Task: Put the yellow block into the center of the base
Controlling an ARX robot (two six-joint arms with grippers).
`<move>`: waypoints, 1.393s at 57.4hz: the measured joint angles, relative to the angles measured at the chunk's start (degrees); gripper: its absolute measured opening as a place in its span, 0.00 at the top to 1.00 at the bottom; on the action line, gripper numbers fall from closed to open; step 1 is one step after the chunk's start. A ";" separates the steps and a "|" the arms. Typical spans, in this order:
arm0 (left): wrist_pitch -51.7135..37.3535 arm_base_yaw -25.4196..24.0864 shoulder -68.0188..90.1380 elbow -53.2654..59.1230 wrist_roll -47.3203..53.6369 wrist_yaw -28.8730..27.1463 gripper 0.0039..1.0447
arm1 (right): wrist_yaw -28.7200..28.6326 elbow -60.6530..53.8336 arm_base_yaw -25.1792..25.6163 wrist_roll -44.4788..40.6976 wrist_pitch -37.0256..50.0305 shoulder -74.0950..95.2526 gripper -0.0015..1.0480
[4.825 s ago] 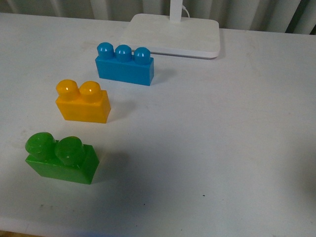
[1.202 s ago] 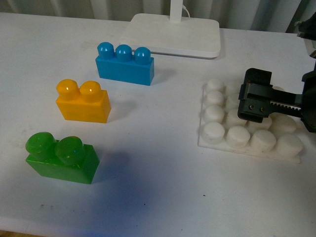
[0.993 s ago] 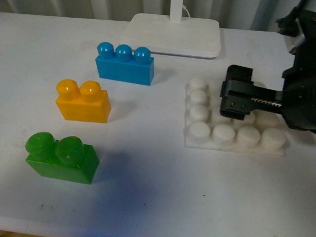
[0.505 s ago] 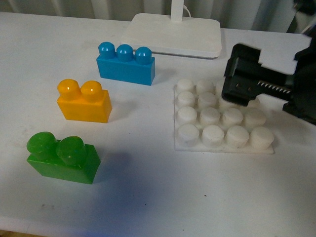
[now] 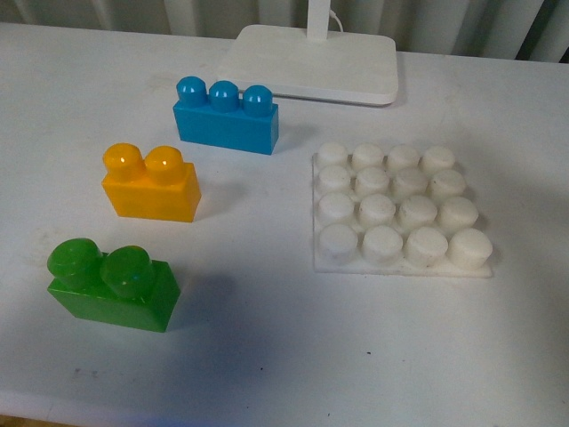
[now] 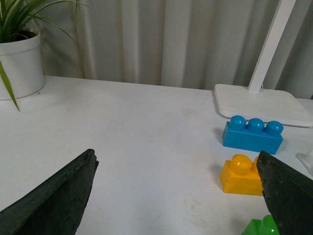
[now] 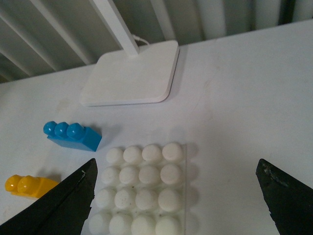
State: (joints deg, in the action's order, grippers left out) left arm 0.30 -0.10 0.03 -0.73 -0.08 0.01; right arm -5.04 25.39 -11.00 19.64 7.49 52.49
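**Now: base ready, block waiting**

The base [image 5: 400,212] lies flat on the table [image 5: 356,356], studs up and bare, so its middle studs are free to take a brick. The block [image 5: 149,184] stands upright well to its left, between the green brick [image 5: 111,285] and blue brick [image 5: 225,116], clear of both, which leaves room to pinch it. The left gripper [image 6: 176,161] and right gripper [image 7: 176,166] are both spread wide, holding nothing.

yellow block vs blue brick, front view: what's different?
Colour: the yellow block is orange-yellow, the blue brick is blue.
Studs: the yellow block has two and the blue brick three, so the blue brick is longer.
Place: the blue brick sits farther from the robot than the yellow block, nearer the lamp foot.
Shared: both stand studs up on the table, apart from the base.
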 joint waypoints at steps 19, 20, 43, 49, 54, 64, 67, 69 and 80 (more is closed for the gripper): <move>-0.02 0.00 0.00 0.00 0.00 0.00 0.06 | -14.12 -8.07 20.11 -2.14 -12.44 -27.74 0.09; 0.00 0.00 -0.02 0.00 0.00 0.00 0.06 | -14.05 -8.15 21.00 -2.01 -12.74 -28.81 0.09; 0.00 0.00 0.00 0.00 0.00 0.04 0.06 | 4.50 -17.03 11.37 -17.55 0.42 -36.17 0.53; 0.00 0.00 0.00 0.00 0.00 -0.04 0.06 | 5.03 -18.82 11.21 -18.60 0.39 -37.57 0.71; 0.00 0.00 0.00 0.00 0.00 -0.02 0.06 | 5.01 -19.91 11.21 -19.02 0.39 -38.88 0.87; 0.00 0.00 0.00 0.00 0.00 -0.02 0.06 | 5.01 -21.29 11.17 -19.41 -0.26 -41.27 0.99; 0.00 0.00 0.00 0.00 0.00 -0.02 0.06 | 5.01 -21.38 11.17 -19.41 -5.11 -44.94 0.99; 0.00 0.00 0.00 0.00 0.00 -0.02 0.06 | 4.94 -21.88 11.17 -19.43 -6.95 -46.82 0.99; 0.00 0.00 0.00 0.00 0.00 0.00 0.06 | 5.01 -22.73 11.17 -19.43 -7.72 -49.99 0.99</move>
State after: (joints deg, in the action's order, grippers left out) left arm 0.30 -0.10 0.03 -0.73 -0.08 0.01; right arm -0.03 2.66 0.16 0.21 -0.23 2.50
